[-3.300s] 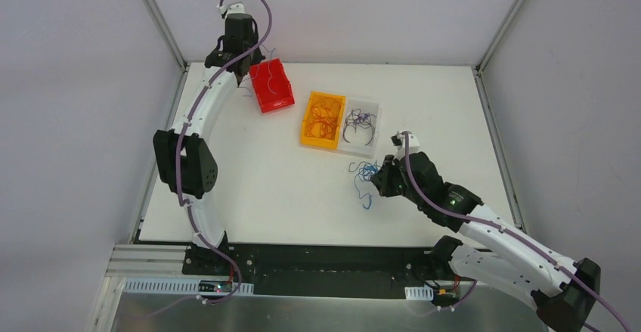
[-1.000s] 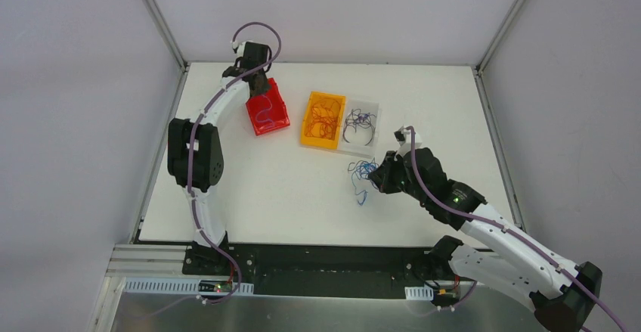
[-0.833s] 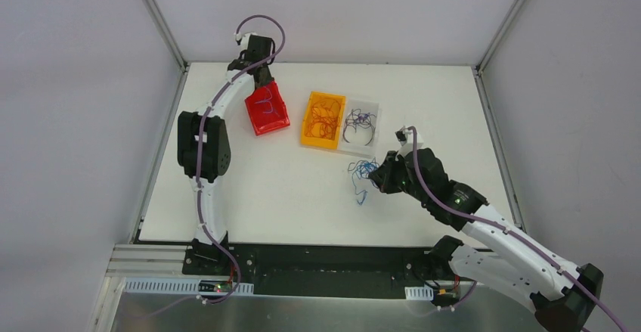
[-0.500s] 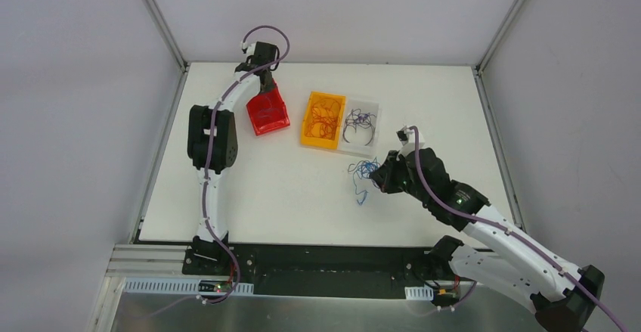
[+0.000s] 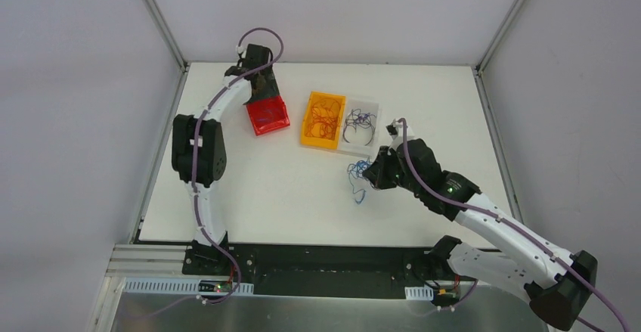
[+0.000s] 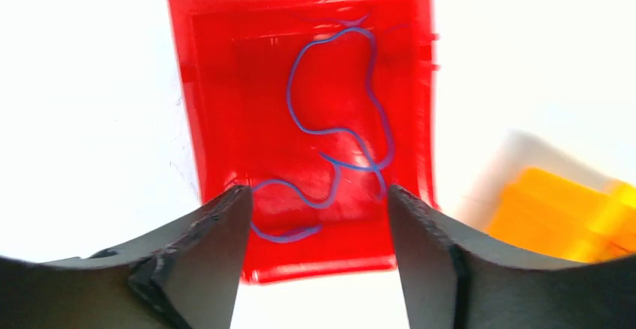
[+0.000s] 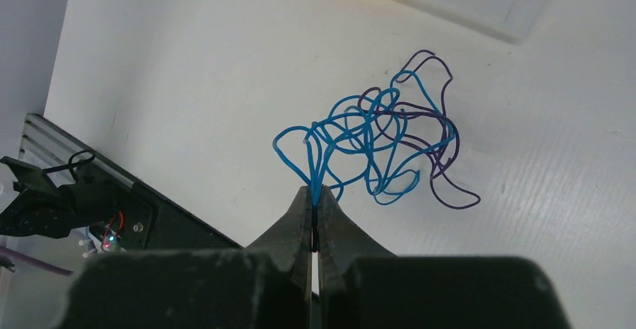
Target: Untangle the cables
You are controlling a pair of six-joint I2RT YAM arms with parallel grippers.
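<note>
The tangle of cables (image 7: 379, 138) hangs from the right gripper above the white table (image 5: 264, 188), a loose knot of bright blue strands wound through a thinner purple one, just in front of the clear bin (image 5: 357, 151) and to the right of the table's middle. The purple strand loops out along the knot's far and right sides, while the blue loops crowd toward the right gripper (image 7: 313, 200). That gripper has its jaws pressed together on the nearest blue loop, pinching it where the two sides of the loop meet; the rest of the knot hangs from the fingertips. From above, the right arm reaches in from the near right corner, its gripper (image 5: 376, 176) touching the knot's right edge. Beside the clear bin, which holds a few dark coiled cables, stands an orange bin (image 5: 305, 128) with orange and red cables in it, the two touching side by side. Well apart, at the far left of the table, sits a red bin (image 6: 187, 97) with a single blue cable (image 6: 290, 93) lying in curves on its floor. The left gripper (image 6: 316, 194) hangs over the far end of this bin, jaws spread wide with nothing between them.
</note>
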